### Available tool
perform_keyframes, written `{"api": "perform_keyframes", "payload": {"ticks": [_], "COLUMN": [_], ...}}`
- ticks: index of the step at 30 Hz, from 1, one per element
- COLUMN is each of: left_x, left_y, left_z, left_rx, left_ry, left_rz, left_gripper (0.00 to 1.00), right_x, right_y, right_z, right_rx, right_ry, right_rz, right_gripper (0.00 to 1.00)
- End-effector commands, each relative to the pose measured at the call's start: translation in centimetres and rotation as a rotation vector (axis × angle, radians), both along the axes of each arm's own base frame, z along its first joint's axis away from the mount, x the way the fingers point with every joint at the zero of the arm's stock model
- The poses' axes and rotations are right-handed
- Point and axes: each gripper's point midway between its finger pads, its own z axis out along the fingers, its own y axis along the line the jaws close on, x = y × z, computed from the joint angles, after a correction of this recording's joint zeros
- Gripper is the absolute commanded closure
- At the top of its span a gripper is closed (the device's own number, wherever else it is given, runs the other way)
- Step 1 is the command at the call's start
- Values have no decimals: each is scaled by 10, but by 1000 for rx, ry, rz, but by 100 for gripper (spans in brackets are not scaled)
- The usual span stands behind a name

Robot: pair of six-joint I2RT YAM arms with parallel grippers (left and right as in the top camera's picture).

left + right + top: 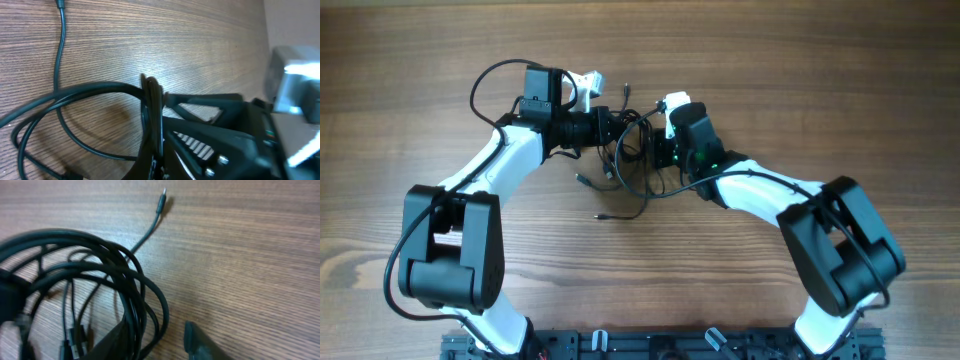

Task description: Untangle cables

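Looking down from overhead, we see the cables (pixel 632 160) gathered in a single black tangle over the wooden tabletop (pixel 800 80), directly between the two sets of fingers, which face it from opposite sides. In the left wrist view, the left fingers (pixel 200 107) are pressed onto the cables: the fingers are shut and upright, with several strands at their tips, and from there wide loops hang from the tips in the air above the tabletop. One thin strand runs on from those loops, well away from the left fingers, to a small plug end (pixel 60 4) at the frame edge. Behind the left fingers we note a pale blurred body (pixel 295 95) whose identity we cannot tell. In the right wrist view, the right fingers (pixel 205 340) stand spread, with open wood showing between them. The coiled strands lie ahead of them and to one side, and a thick bundle descends into the gap close against one finger and apart from the other; we cannot tell whether it touches that finger. Beyond the right fingertips a single strand leaves the coil and ends in a silver-tipped plug (pixel 162 195) lying flat on the tabletop. Overhead, a loose end (pixel 603 215) trails out of the tangle to the near side of both sets of fingers.
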Motion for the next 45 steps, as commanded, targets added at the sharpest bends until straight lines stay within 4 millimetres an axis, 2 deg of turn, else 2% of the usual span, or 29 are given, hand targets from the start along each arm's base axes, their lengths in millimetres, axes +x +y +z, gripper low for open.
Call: {"api": "perform_keyframes", "payload": {"ticks": [1, 7, 10, 13, 17, 19, 20, 21, 26, 31, 35, 40, 45], "left_x": [-1, -2, 1, 2, 1, 2, 2, 2, 4, 4, 6, 6, 4], "left_y": [-3, -6, -1, 1, -1, -1, -1, 0, 3, 3, 2, 1, -6], "left_z": [-5, -8, -13, -14, -15, -16, -17, -18, -24, -40, -41, -42, -53], "left_rx": [10, 35, 65, 77, 89, 96, 104, 111, 152, 150, 144, 145, 149], "left_ry": [23, 25, 41, 39, 36, 35, 35, 34, 30, 77, 79, 79, 87], "left_rz": [13, 17, 62, 71, 69, 71, 74, 77, 97, 114, 123, 121, 104], "left_gripper": [96, 96, 96, 96, 96, 96, 96, 96, 96, 96, 94, 94, 92], "right_x": [0, 1, 1, 0, 1, 2, 1, -1, -2, -2, 2, -2, -9], "right_y": [1, 2, 2, 2, 2, 3, 4, 6, 7, 6, 2, 14, 23], "right_z": [-16, -15, -15, -17, -29, -30, -30, -30, -32, -37, -38, -39, -41], "right_rx": [-20, -16, -11, -14, -19, -13, 14, 48, 55, 45, 0, -30, -78], "right_ry": [22, 17, 21, 24, 33, 33, 54, 78, 90, 91, 53, 12, -16], "right_rz": [-2, -2, -8, -7, -8, -11, -34, -45, -44, -52, -42, 25, 99], "right_gripper": [67, 65, 74, 75, 76, 75, 69, 67, 74, 73, 73, 74, 75]}}
